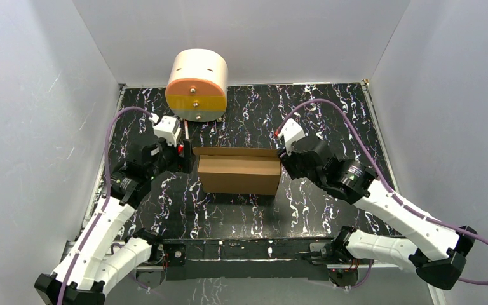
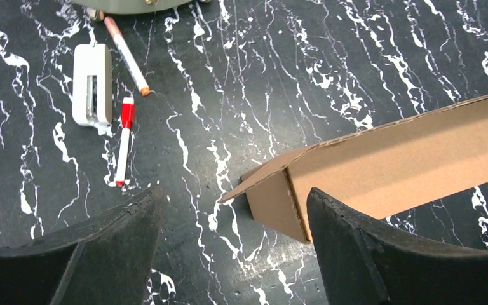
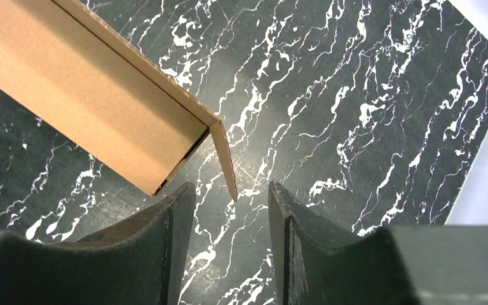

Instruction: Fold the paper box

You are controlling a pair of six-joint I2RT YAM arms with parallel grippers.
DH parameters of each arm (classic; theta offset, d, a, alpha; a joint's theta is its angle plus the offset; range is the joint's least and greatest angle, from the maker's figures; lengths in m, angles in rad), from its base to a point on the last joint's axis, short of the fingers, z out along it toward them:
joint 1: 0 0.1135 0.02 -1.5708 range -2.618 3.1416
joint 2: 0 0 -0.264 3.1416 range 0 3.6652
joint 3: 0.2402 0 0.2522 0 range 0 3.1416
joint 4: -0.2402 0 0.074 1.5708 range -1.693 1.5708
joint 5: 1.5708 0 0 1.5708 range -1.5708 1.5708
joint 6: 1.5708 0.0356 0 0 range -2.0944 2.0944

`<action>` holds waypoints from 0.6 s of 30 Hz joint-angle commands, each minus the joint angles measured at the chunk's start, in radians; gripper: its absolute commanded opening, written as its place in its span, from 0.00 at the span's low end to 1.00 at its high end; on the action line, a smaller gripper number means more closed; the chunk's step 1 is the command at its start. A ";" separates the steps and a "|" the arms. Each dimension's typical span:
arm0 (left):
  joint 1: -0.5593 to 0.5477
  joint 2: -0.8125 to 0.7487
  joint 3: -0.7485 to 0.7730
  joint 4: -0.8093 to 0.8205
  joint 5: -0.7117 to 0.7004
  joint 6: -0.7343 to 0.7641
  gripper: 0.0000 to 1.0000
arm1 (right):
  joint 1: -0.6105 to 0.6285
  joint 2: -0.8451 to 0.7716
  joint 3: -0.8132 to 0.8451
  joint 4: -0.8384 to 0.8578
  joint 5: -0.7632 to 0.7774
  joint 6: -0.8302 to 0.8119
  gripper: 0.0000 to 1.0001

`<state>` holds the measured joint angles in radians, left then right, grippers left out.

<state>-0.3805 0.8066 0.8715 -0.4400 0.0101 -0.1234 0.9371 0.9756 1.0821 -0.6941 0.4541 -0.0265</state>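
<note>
The brown cardboard paper box point(image 1: 239, 173) stands folded into a shallow rectangular shape in the middle of the black marbled table. My left gripper point(image 1: 186, 157) is open at the box's left end; in the left wrist view the box's end panel point(image 2: 273, 203) and a small side flap lie between my fingers. My right gripper point(image 1: 284, 155) is open at the box's right end; in the right wrist view the box point(image 3: 95, 95) shows a small end flap point(image 3: 224, 159) jutting out just ahead of my fingers, which do not touch it.
A cream cylinder with orange and yellow front point(image 1: 197, 86) stands behind the box. A white eraser block point(image 2: 93, 84), a red-capped marker point(image 2: 124, 136) and an orange-tipped pen point(image 2: 127, 56) lie left of the box. Grey walls enclose the table.
</note>
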 commanded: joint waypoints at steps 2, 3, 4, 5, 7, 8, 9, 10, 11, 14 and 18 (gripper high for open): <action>0.006 0.035 0.070 0.029 0.089 0.066 0.77 | -0.030 0.011 -0.008 0.097 -0.019 -0.013 0.52; 0.006 0.040 0.074 0.030 0.100 0.071 0.76 | -0.037 0.014 -0.009 0.104 -0.031 -0.018 0.51; 0.007 0.046 0.076 0.029 0.113 0.076 0.76 | -0.043 0.018 -0.012 0.115 -0.045 -0.024 0.50; 0.006 0.050 0.079 0.030 0.126 0.080 0.75 | -0.050 0.021 -0.015 0.126 -0.062 -0.028 0.49; 0.006 0.059 0.083 0.030 0.149 0.087 0.73 | -0.065 0.025 -0.023 0.143 -0.083 -0.037 0.46; 0.006 0.063 0.085 0.029 0.158 0.090 0.72 | -0.073 0.028 -0.025 0.146 -0.091 -0.041 0.44; 0.007 0.069 0.088 0.029 0.167 0.095 0.71 | -0.082 0.033 -0.026 0.148 -0.099 -0.044 0.42; 0.007 0.074 0.091 0.030 0.174 0.097 0.70 | -0.091 0.036 -0.027 0.150 -0.111 -0.047 0.40; 0.006 0.080 0.095 0.027 0.183 0.099 0.70 | -0.100 0.037 -0.029 0.154 -0.126 -0.048 0.37; 0.006 0.097 0.106 0.026 0.208 0.103 0.68 | -0.118 0.044 -0.028 0.162 -0.161 -0.049 0.30; 0.007 0.127 0.128 0.011 0.230 0.117 0.64 | -0.126 0.043 -0.025 0.160 -0.178 -0.046 0.18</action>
<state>-0.3805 0.9173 0.9424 -0.4198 0.1841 -0.0360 0.8200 1.0275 1.0489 -0.5934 0.3145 -0.0647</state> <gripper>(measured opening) 0.665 0.231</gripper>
